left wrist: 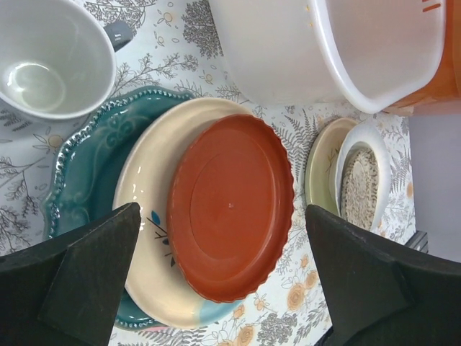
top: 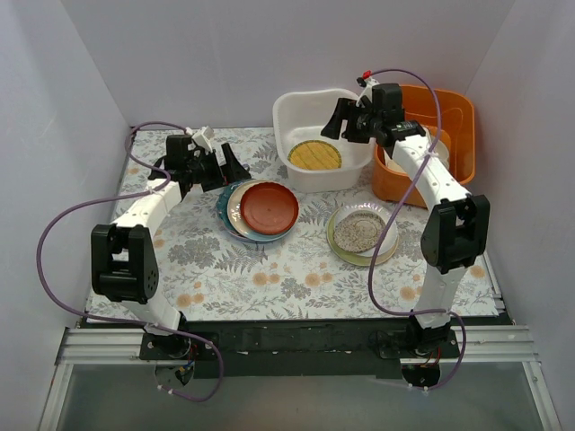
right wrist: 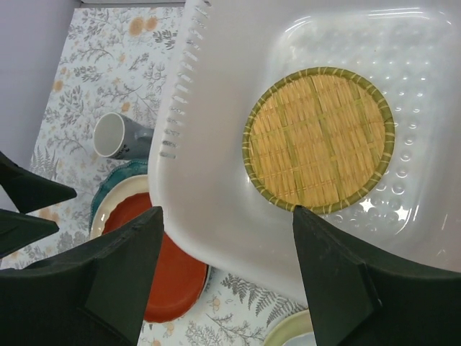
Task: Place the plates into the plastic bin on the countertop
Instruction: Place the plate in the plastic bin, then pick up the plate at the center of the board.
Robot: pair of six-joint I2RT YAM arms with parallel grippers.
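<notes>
A yellow woven-look plate (top: 314, 155) (right wrist: 319, 137) lies flat in the white plastic bin (top: 296, 112) (right wrist: 216, 144) at the back of the countertop (top: 269, 269). My right gripper (top: 334, 121) (right wrist: 227, 281) hangs open over the bin's right side, holding nothing. A red plate (top: 269, 206) (left wrist: 230, 205) tops a stack: a pearly white plate (left wrist: 144, 216) is under it, a scalloped teal one (left wrist: 86, 158) lower. My left gripper (top: 232, 166) (left wrist: 223, 288) is open just above this stack, its fingers up and to the left of the red plate and not touching it. A speckled beige plate (top: 359, 230) tops a second stack.
An orange tub (top: 454, 112) stands right of the bin, and my right arm reaches across it. A small grey cup (left wrist: 50, 58) (right wrist: 112, 135) sits behind the left stack. Pale walls close in the left, back and right sides.
</notes>
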